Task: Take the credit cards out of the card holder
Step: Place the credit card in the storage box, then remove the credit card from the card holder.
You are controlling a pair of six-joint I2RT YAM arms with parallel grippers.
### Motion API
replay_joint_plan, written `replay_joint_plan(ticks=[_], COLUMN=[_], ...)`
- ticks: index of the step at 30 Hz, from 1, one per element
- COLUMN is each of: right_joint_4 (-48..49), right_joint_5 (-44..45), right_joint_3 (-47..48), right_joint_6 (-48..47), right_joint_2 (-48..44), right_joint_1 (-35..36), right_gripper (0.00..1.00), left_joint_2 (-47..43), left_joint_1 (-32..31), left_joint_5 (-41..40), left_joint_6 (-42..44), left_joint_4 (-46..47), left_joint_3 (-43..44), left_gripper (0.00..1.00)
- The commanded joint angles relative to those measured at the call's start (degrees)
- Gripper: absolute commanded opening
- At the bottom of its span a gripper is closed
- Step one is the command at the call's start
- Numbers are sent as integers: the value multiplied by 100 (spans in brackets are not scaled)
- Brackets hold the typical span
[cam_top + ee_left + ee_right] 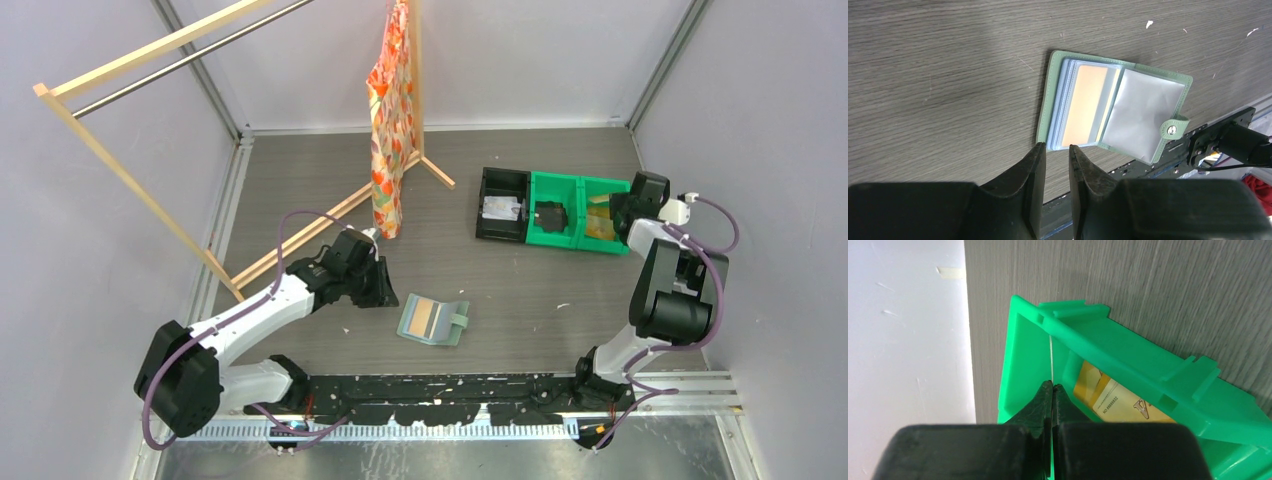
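Note:
The sage-green card holder (433,320) lies open on the table, snap tab to the right. In the left wrist view the card holder (1148,75) shows an orange credit card (1085,107) in its pale blue sleeves. My left gripper (1057,147) hovers at its near edge, jaws a little apart with nothing between them; it sits left of the holder (372,282). My right gripper (1052,385) is shut on a thin card (1051,357) seen edge-on, over the right-hand green bin (1028,350), where a yellow card (1118,400) lies.
A black bin (502,205) and two green bins (555,215) stand in a row at the back right. A wooden clothes rack (130,180) with an orange patterned cloth (388,130) fills the back left. Grey walls close in both sides.

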Motion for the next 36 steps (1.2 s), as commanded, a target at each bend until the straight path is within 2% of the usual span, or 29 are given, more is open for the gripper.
replay_joint_plan(ticks=[1, 3, 7, 15, 20, 22, 23, 25, 27, 30, 34, 36], right_joint_4=[94, 25, -141, -391, -621, -775, -986, -1417, -1849, -2011, -1577, -1298], right_joint_5=[286, 294, 346, 271, -22, -457, -676, -867, -856, -969, -971, -666], right_joint_3=[126, 131, 70, -118, -309, -413, -449, -564, -708, -1079, -1579, -1645], right_joint_6=[191, 119, 36, -122, -506, -973, -1260, -1773, -2085, -2012, -1452, -1260], right_joint_2=[17, 18, -94, -471, -1368, -1878, -2162, -2710, -3257, -3773, -3513, -3218], right_joint_1=[57, 55, 54, 52, 82, 205, 353, 890, 1727, 3587, 5677, 6531], right_gripper=[1, 1, 23, 33, 40, 51, 53, 54, 54, 56, 54, 51], left_joint_2=[-112, -142, -193, -324, -330, -345, -348, -321, -216, -55, 189, 432], left_joint_1=[-7, -2, -4, -5, -3, 1, -6, -3, -3, 14, 51, 68], left_joint_5=[-58, -61, -64, -39, -46, 105, 125, 131, 82, 209, 170, 216], left_joint_6=[-44, -40, -56, -53, -105, -114, -128, -134, -140, -151, -91, -96], left_joint_4=[-53, -59, -84, -92, -62, 84, 110, 142, 172, 302, 508, 611], left_joint_3=[82, 74, 73, 61, 64, 40, 30, -7, -52, -132, -181, -167], left_gripper=[25, 25, 25, 25, 25, 25, 26, 26, 27, 27, 27, 27])
